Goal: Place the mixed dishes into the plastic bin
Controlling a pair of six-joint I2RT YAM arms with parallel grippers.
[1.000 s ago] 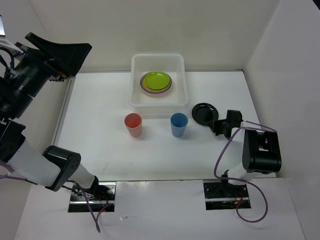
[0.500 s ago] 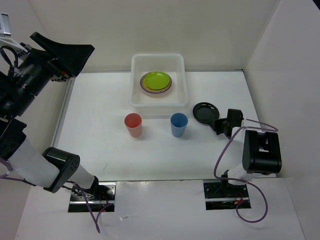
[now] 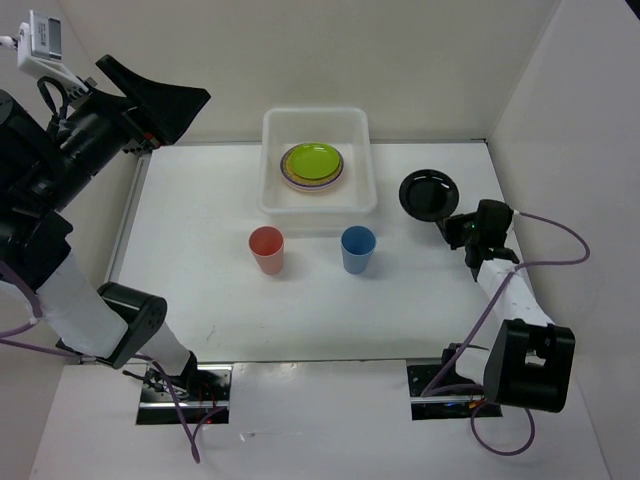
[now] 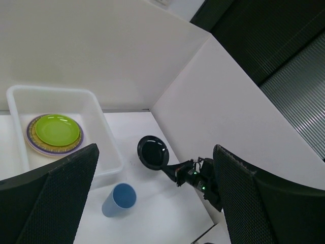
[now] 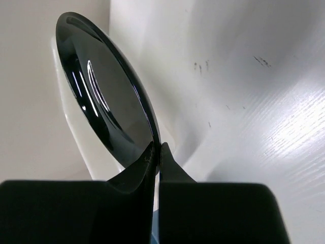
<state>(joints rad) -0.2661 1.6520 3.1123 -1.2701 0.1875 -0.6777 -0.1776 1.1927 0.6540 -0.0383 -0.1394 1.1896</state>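
Note:
My right gripper [image 3: 449, 222] is shut on the near rim of the black plate [image 3: 428, 193], holding it tilted above the table, right of the plastic bin [image 3: 268, 200]. The right wrist view shows both fingertips pinching that plate's [image 5: 106, 96] edge. Inside the bin a lime green plate [image 3: 311, 159] tops a stack whose lilac rim [image 3: 287, 180] shows beneath. A red cup [image 3: 267, 249] and a blue cup [image 3: 358, 248] stand upright in front of the bin. My left gripper [image 3: 185, 100] hangs open and empty high at the far left, its fingers [image 4: 56, 198] framing the scene.
White walls close in the table at the back and on the right, near the held plate. The right arm's cable [image 3: 545, 255] loops out toward the right wall. Both arm bases [image 3: 185, 390] sit at the near edge.
The right gripper closed on the black plate and lifted it off the table, carrying it back and to the right. The left arm drifted slightly right, still open.

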